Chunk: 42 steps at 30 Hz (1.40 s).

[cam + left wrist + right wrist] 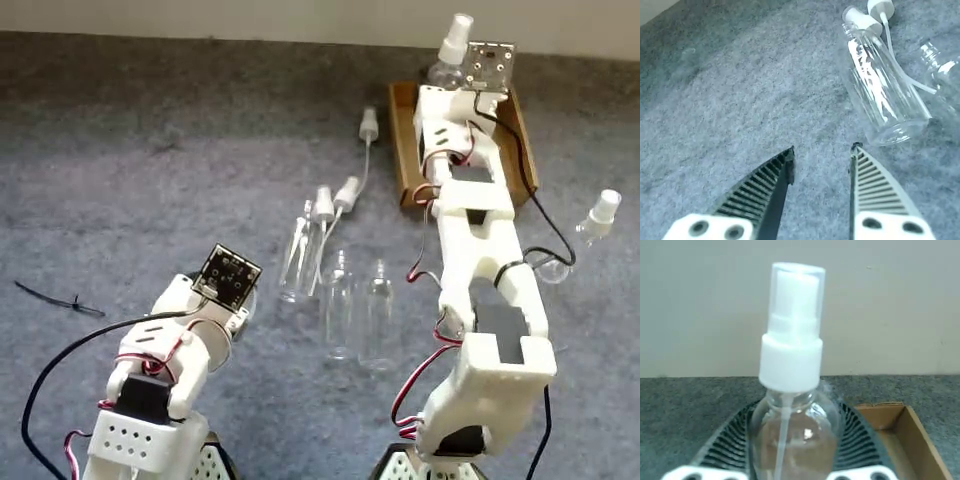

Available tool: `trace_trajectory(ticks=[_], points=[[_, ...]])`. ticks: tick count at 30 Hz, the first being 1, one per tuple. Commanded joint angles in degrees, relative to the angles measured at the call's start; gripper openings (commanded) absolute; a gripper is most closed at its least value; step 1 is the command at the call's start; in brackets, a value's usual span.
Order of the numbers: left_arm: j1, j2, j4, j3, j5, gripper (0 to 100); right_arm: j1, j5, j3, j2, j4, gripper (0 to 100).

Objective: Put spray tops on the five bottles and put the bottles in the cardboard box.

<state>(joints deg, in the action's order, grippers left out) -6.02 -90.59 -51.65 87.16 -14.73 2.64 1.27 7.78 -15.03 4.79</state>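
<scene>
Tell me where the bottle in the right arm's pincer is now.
High view, right side: the capped bottle is upright in the right pincer, at the far end of the cardboard box.

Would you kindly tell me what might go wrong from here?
The right claw holds a capped bottle near the far end of the cardboard box; released there, it may hit the rim or land outside. Drawing back, its arm could knock the standing bottle beside it. The open left claw may roll the lying bottle away.
</scene>
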Motion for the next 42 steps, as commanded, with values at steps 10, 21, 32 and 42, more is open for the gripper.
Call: trace_trajectory(ticks=[10, 21, 32, 42], points=[[0.48, -0.13, 1.85, 0.4, -0.35, 18, -0.04, 0.7, -9.63, -12.97, 3.56, 0.5], [0.48, -0.13, 1.85, 0.31, -0.35, 18, -0.31, 1.14, 3.03, -6.29, 9.19, 0.5], [0.4, -0.13, 1.85, 1.01, -0.35, 18, 2.59, 1.14, -23.87, -21.76, 4.0, 0.5], [0.13, -0.13, 1.85, 1.1, -0.35, 18, 2.86, 1.14, -71.52, -50.86, -7.52, 0.5]])
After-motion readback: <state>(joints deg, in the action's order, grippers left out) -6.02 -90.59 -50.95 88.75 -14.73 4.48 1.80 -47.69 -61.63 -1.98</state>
